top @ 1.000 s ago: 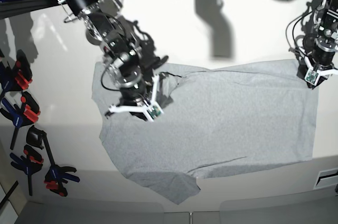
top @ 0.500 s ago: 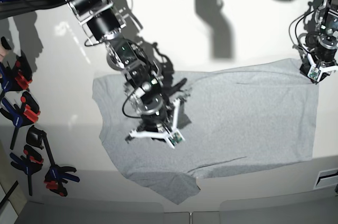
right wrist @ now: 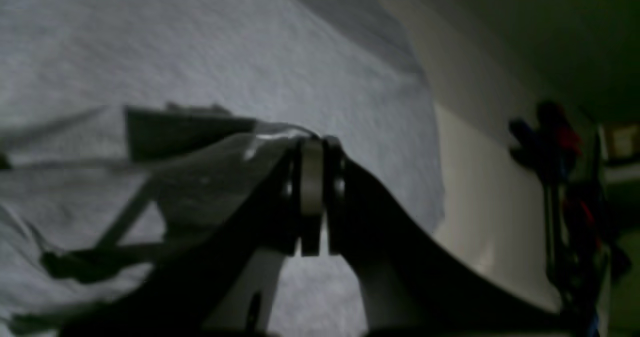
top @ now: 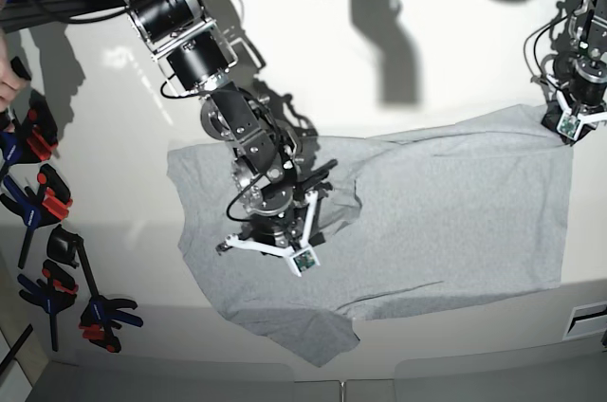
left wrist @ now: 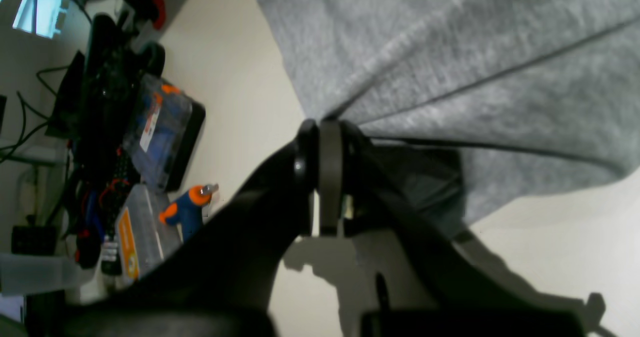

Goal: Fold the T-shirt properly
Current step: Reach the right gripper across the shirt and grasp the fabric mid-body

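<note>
Base view, reading left to right: a row of spring clamps (top: pixel 43 231) lies along the table's (top: pixel 417 61) left edge, clear of the work. Next comes the right arm, reaching down from the top left so that its fingers (top: pixel 275 231) sit over the middle-left of the T-shirt (top: pixel 455 203). Its wrist camera shows those fingers (right wrist: pixel 312 177) pressed together with a lifted flap of grey fabric pinched between them, so I judge it is carrying 1 edge across the body to make a fold; the rumpled ridge beside it fits that. The shirt itself lies spread plain side up across the centre and right of the table, with 1 sleeve trailing toward the near edge (top: pixel 313 336).

At the far right, the left arm's fingers (top: pixel 569 122) sit at the shirt's top right corner. From its wrist camera the fingers (left wrist: pixel 320 142) are closed on that corner, creases fanning out from the pinch. I read this as an anchor hold, keeping the cloth taut while the other arm drags its share over. Behind it, storage boxes (left wrist: pixel 150 127) stand off the cloth.
</note>
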You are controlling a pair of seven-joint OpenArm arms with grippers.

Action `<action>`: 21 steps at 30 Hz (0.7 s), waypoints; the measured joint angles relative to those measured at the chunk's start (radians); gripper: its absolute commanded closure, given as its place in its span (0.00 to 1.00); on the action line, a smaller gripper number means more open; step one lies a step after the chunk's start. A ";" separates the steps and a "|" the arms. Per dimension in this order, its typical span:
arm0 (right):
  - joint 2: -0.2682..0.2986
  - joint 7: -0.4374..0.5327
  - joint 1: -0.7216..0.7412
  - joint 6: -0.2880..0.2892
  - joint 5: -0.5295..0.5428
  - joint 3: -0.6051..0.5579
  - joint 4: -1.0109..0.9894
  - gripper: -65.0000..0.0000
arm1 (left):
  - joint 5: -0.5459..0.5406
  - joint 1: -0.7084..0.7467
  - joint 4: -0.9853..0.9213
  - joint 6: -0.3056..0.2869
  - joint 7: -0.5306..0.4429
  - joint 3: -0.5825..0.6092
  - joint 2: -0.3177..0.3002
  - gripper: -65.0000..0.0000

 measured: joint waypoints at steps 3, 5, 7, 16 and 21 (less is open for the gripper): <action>0.001 -0.002 0.000 -0.006 -0.035 0.000 0.000 1.00 | 0.001 0.000 -0.007 0.000 0.000 0.000 0.000 1.00; 0.001 -0.002 0.002 -0.007 -0.054 0.000 0.000 1.00 | 0.000 0.000 -0.007 0.000 0.000 0.000 0.000 1.00; 0.000 -0.002 0.002 -0.008 -0.068 0.005 0.000 1.00 | 0.000 0.000 -0.007 0.000 0.000 0.000 0.000 1.00; -0.001 0.053 0.002 0.022 -0.051 0.162 -0.007 1.00 | 0.083 0.000 -0.007 0.000 -0.108 0.000 0.000 1.00; -0.002 0.100 0.002 0.121 0.064 0.216 -0.007 1.00 | 0.083 -0.001 -0.007 -0.037 -0.161 0.000 0.000 1.00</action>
